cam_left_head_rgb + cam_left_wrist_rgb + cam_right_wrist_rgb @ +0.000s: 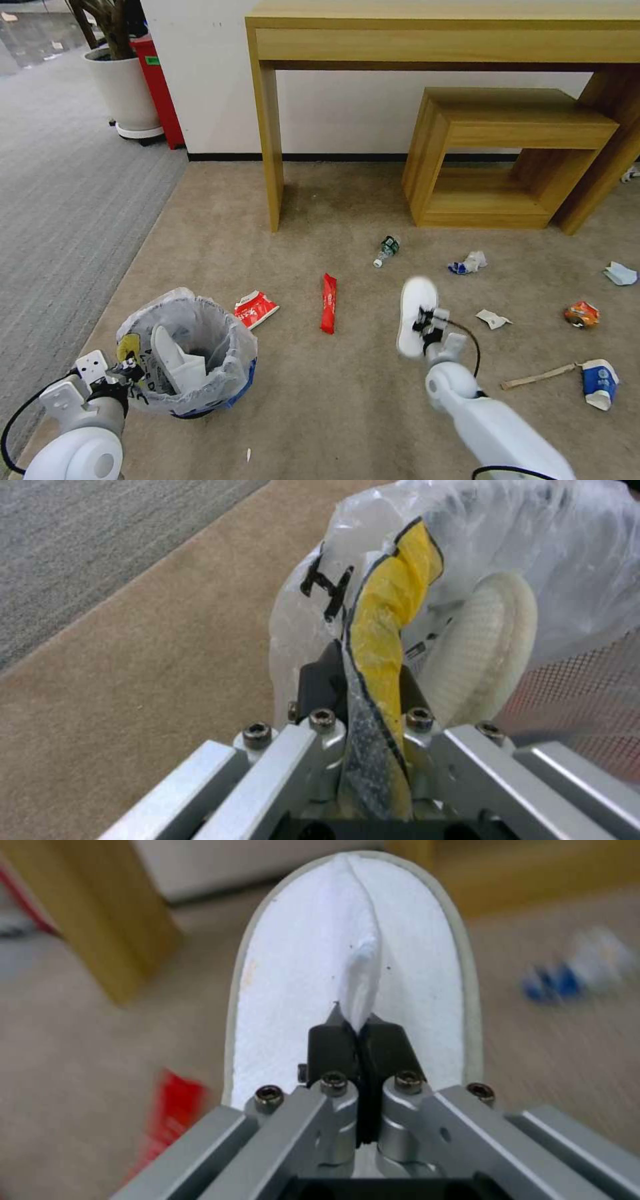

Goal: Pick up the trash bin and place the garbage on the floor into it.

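- The right gripper [424,321] pinches a fold of a white slipper [416,316] between its closed black fingertips [333,1047], the slipper hanging above the floor [347,400], a beige carpet, roughly mid-scene.
- The left gripper [127,369] is clamped on the near rim of the trash bin [190,350], its fingers closed on a yellow-and-black printed stretch of the crinkled plastic liner [393,605].
- A second white slipper [175,360] stands on end inside the bin; the left wrist view shows its ribbed sole [483,650] just behind the pinched liner.
- Just beside the bin lies a torn red-and-white wrapper [255,308]; a long red wrapper [329,303] lies between it and the held slipper.
- Farther out on the carpet: a crushed bottle [386,251], crumpled blue-white paper [469,263], a white scrap [493,318], an orange wrapper [581,313], a wooden stick [537,377] and a blue-white cup [599,383].
- A wooden desk [440,33] and a low wooden stool [500,127] stand against the wall.
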Robot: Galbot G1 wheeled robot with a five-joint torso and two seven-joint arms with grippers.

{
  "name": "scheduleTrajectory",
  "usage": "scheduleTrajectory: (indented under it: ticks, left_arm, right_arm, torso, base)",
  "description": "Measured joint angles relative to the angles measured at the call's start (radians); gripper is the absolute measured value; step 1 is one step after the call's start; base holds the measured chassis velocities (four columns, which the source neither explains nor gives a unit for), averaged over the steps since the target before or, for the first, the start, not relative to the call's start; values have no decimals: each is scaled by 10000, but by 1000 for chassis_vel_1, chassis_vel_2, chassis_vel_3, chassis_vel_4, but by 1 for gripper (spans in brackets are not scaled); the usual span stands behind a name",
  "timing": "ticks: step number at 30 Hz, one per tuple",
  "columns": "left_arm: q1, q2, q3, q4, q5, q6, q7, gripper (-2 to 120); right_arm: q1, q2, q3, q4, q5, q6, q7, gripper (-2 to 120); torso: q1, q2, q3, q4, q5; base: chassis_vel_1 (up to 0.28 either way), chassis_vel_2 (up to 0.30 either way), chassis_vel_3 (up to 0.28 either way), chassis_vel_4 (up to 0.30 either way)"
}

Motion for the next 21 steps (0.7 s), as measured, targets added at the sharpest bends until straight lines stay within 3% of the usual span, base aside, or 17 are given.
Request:
scheduleTrajectory:
  ticks: [9,14,21]
  left_arm:
    - [64,180,109,-401,-180,119,-54,3]
    - [78,285,196,-424,-205,150,-58,3]
    - [36,321,362,-347,-176,178,-44,3]
  right_arm:
    - [627,-969,-328,3505,396,904,-1038,0]
    - [1481,-1163,-870,4418,713,1450,-1674,0]
    - [3291,-910,-2826,4915,1301,2397,-2717,0]
  torso:
    - [0,1,-1,5,-3]
    - [0,1,0,1,-4]
    - [0,0,0,3,-5]
  base:
    - [0,0,0,0]
    - [0,0,0,0]
    - [0,0,0,0]
